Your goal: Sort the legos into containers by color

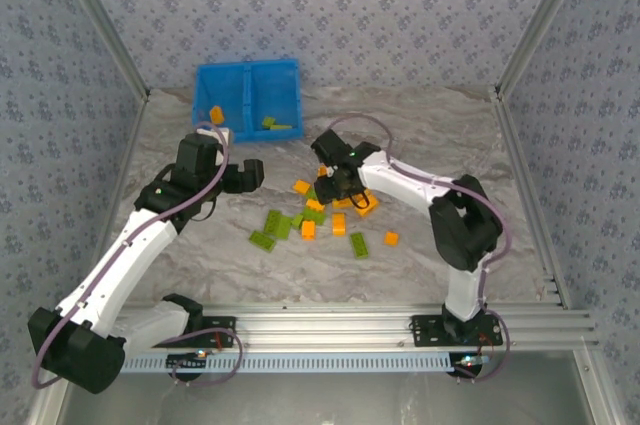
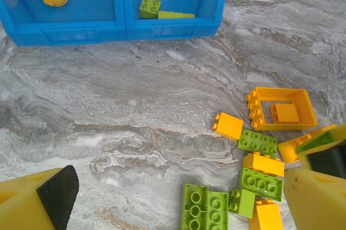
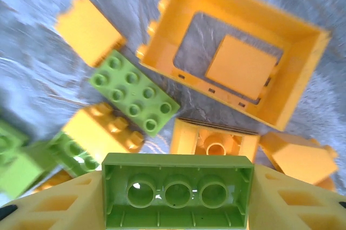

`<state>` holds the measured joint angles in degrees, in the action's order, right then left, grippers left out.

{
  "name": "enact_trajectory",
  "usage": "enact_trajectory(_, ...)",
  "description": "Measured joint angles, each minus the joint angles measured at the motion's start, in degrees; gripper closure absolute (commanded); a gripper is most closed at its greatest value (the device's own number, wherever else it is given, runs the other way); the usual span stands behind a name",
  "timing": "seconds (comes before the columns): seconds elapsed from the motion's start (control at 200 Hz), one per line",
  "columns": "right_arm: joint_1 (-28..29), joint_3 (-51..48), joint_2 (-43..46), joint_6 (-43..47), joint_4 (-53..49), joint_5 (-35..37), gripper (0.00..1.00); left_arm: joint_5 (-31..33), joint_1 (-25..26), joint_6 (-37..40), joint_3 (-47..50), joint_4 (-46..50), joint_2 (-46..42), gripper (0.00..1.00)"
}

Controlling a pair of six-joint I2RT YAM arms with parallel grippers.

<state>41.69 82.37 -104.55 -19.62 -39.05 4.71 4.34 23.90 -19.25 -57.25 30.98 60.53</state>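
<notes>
A lime green brick (image 3: 178, 186) is pinched by its short ends in the right pincer (image 3: 175, 197), hollow underside towards the wrist camera, over the loose legos (image 1: 325, 220) on the counter (image 1: 450, 135). It is off the counter. The left pincer (image 2: 184, 192) is spread wide and empty. The brick is judged light, rigid and slick-walled, so a square grip on flat faces is advised. In the blue bin (image 2: 108, 30), green pieces lie in the right compartment and an orange one in the left.

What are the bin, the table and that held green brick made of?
Bin: looks like moulded plastic, with smooth, shiny blue walls and ribbed panels. Green brick: hard plastic with a soft sheen and a hollow underside with moulded tubes. Table: grey marble pattern, matte. Whether it is real stone or a printed sheet, I can't tell.
</notes>
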Motion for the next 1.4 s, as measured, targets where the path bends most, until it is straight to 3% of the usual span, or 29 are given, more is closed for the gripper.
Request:
enact_trajectory(0.145,1.0,3.8,4.1,-2.5,2.3,-0.8,0.45,1.4,0.0,-0.3,0.0,1.1,-0.8,0.01)
enact_trajectory(0.285,2.6,15.5,-1.2,-4.8,5.6,-1.6,0.46,3.2,0.0,-0.4,0.0,2.6,-4.3,0.01)
enact_trajectory(0.45,3.3,33.4,-15.6,-5.7,9.7,-0.7,0.47,4.5,0.0,-0.9,0.0,4.9,-8.9,0.01)
enact_trajectory(0.705,1.8,66.3,-45.7,-5.0,7.8,1.0,0.51,4.7,0.0,-2.5,2.6,6.6,-12.9,0.01)
enact_trajectory(0.869,0.3,67.2,-50.5,-4.2,11.1,0.8,0.51,4.7,0.0,-2.5,2.7,8.7,-13.6,0.01)
enact_trajectory(1.154,-0.8,69.8,-51.5,-2.5,21.0,2.2,0.5,4.7,0.0,-3.5,3.8,9.5,-15.2,0.01)
enact_trajectory(1.399,-1.2,70.1,-54.4,-2.6,24.8,3.0,0.41,4.3,0.0,-5.3,5.0,9.4,-15.5,0.01)
